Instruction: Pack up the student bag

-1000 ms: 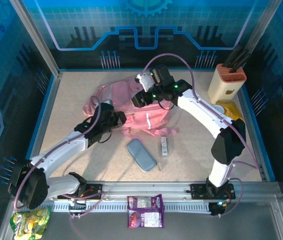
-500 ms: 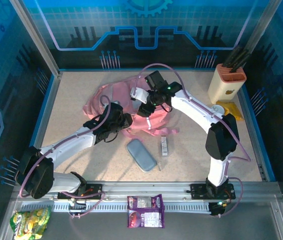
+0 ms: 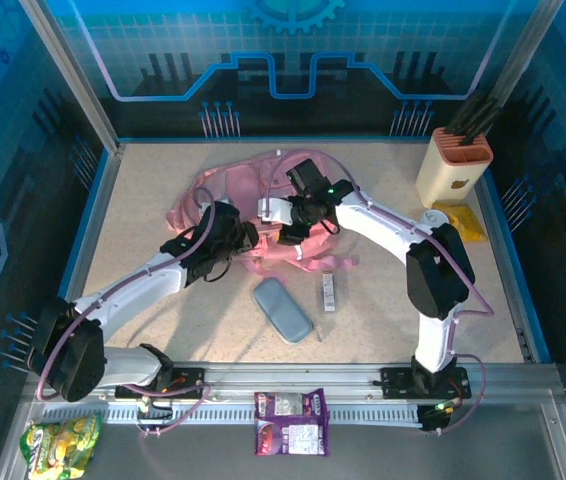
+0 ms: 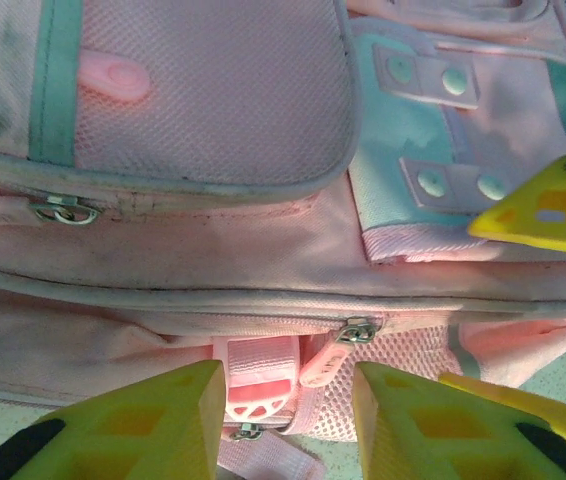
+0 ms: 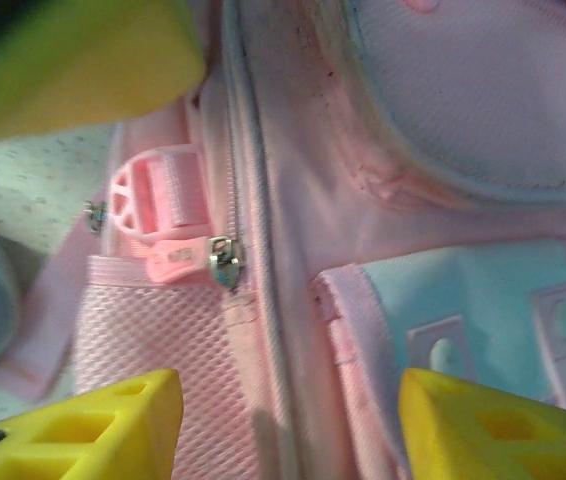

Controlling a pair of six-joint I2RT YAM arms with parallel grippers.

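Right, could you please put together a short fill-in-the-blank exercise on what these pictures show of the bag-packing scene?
1. The student bag is ____ in colour.
2. The grey-blue pouch lies on the ____, outside the bag.
3. The left gripper and the right gripper both have ____ fingers.
4. The number of grippers poised over the bag is ____.
Missing words: pink; table; yellow; two.
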